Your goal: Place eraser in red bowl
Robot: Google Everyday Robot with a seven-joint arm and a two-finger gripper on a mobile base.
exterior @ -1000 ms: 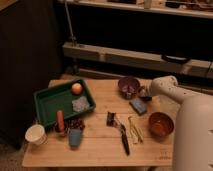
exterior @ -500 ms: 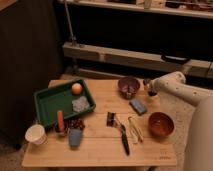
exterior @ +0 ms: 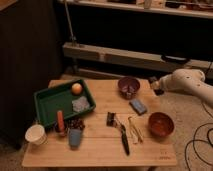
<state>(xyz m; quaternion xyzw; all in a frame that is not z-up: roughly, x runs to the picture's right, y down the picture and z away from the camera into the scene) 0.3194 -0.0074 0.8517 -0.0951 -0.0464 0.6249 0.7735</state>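
The eraser [exterior: 111, 119] is a small dark block held in my gripper above the wooden table [exterior: 100, 152]. The red bowl [exterior: 160, 124] stands at the table's right side, and nothing shows inside it. My white arm reaches in from the right. Its dark gripper [exterior: 153, 84] hangs shut above the table's back right edge, just right of the purple bowl [exterior: 128, 86]. It is well behind the red bowl. It holds the eraser between its fingers.
A blue-grey pad [exterior: 138, 106] lies between the two bowls. Yellowish tongs [exterior: 134, 129] and a black-handled tool [exterior: 124, 141] lie beside a small dark object. A green tray [exterior: 47, 102] holding an orange ball [exterior: 76, 88] fills the left. A white cup [exterior: 36, 134] and a blue cup [exterior: 75, 137] stand front left.
The arm's bulk has drawn back to the right and out of the lower right corner, uncovering the red bowl's side of the table. The things on the table have not moved.
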